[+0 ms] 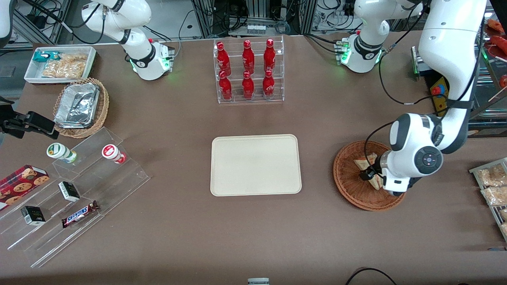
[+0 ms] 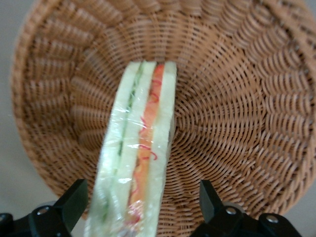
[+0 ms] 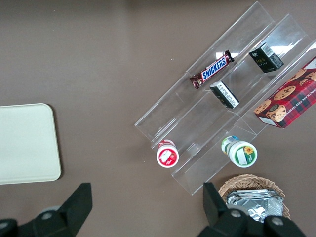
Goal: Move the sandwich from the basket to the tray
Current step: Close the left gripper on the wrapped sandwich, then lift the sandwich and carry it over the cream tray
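The sandwich (image 2: 143,148), a pale bread wedge wrapped in clear film with green, red and orange filling, stands on edge in the reddish-brown wicker basket (image 2: 237,113). My left gripper (image 2: 141,190) is open and is still above the basket, one black finger (image 2: 74,203) on each side of the sandwich, with a gap between each finger and the bread. In the front view the gripper (image 1: 369,174) covers part of the sandwich (image 1: 362,163) inside the basket (image 1: 346,184). The cream tray (image 1: 255,164) lies flat beside the basket, toward the table's middle.
A clear rack of red bottles (image 1: 248,71) stands farther from the front camera than the tray. Bagged snacks (image 1: 493,186) lie at the working arm's end. Toward the parked arm's end are acrylic steps (image 1: 75,190) with small goods, a foil-container basket (image 1: 81,107) and a white snack bin (image 1: 59,65).
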